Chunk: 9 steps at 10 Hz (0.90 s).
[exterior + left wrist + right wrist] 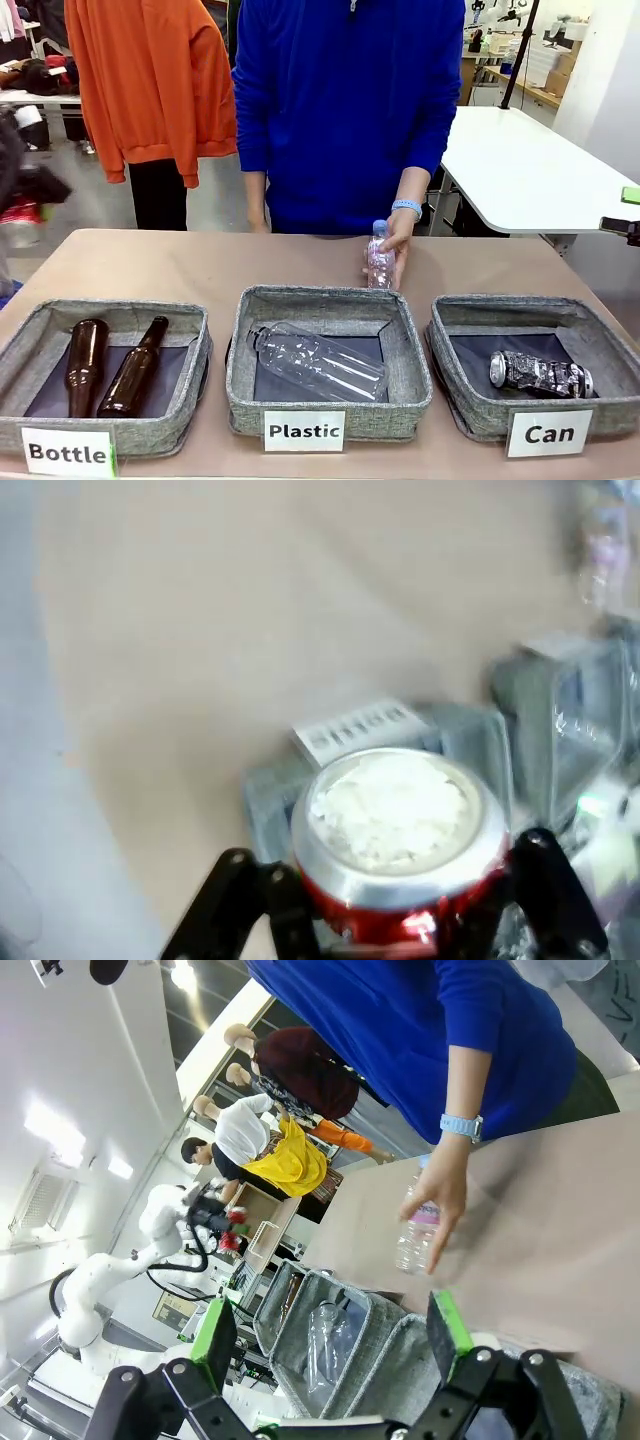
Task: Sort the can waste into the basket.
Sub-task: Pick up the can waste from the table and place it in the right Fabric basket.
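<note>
Carrying waste across the desk (200,265) to the grey basket (478,415) labelled "Can" looks like the step in hand. The left gripper (395,880), pinching the red can (392,815) by its sides, should be over the basket's open middle before letting go, clear of the black-and-silver can (540,373) lying inside. The blurred left wrist view shows the held can; the front view shows the basket's contents. The right gripper (332,1332) is spread, holding nothing.
</note>
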{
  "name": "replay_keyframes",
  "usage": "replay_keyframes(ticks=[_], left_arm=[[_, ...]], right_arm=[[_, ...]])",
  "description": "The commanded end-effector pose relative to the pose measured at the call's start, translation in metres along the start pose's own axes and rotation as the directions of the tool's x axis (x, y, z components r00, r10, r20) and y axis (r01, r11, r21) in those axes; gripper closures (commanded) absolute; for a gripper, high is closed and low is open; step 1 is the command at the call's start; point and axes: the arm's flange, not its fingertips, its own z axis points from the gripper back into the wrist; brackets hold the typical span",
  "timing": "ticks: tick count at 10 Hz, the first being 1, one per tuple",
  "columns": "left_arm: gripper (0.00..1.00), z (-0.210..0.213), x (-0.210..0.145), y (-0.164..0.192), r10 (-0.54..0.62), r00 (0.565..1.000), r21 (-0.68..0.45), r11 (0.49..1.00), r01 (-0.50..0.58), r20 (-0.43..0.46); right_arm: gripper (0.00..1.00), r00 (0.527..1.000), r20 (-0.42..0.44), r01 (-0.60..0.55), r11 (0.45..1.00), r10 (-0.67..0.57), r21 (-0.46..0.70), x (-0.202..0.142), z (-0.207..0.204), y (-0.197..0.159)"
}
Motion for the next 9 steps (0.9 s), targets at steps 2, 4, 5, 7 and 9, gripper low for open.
replay_keyframes(ticks=[2, 4, 5, 7, 9], left_arm=[[1.0, 0.024, -0.109, 0.008, -0.336, 0.941, -0.114, 0.937, 0.329, -0.046], [1.0, 0.028, -0.086, -0.001, -0.24, 0.968, -0.115, 0.966, 0.231, -0.075], [1.0, 0.028, -0.086, -0.001, -0.24, 0.968, -0.115, 0.966, 0.231, -0.075], [1.0, 0.028, -0.086, -0.001, -0.24, 0.968, -0.115, 0.966, 0.231, -0.075], [1.0, 0.006, -0.099, -0.041, -0.421, 0.905, -0.084, 0.906, 0.416, -0.06]], right_arm=[[0.0, 1.0, -0.014, -0.022, 1.0, 0.022, 0.004, 0.001, 0.003, 0.001], [0.0, 1.0, -0.014, -0.022, 1.0, 0.022, 0.004, 0.001, 0.003, 0.001], [0.0, 1.0, -0.014, -0.022, 1.0, 0.022, 0.004, 0.001, 0.003, 0.001], [0.0, 1.0, -0.014, -0.022, 1.0, 0.022, 0.004, 0.001, 0.003, 0.001], [0.0, 1.0, -0.014, -0.022, 1.0, 0.022, 0.004, 0.001, 0.003, 0.001]])
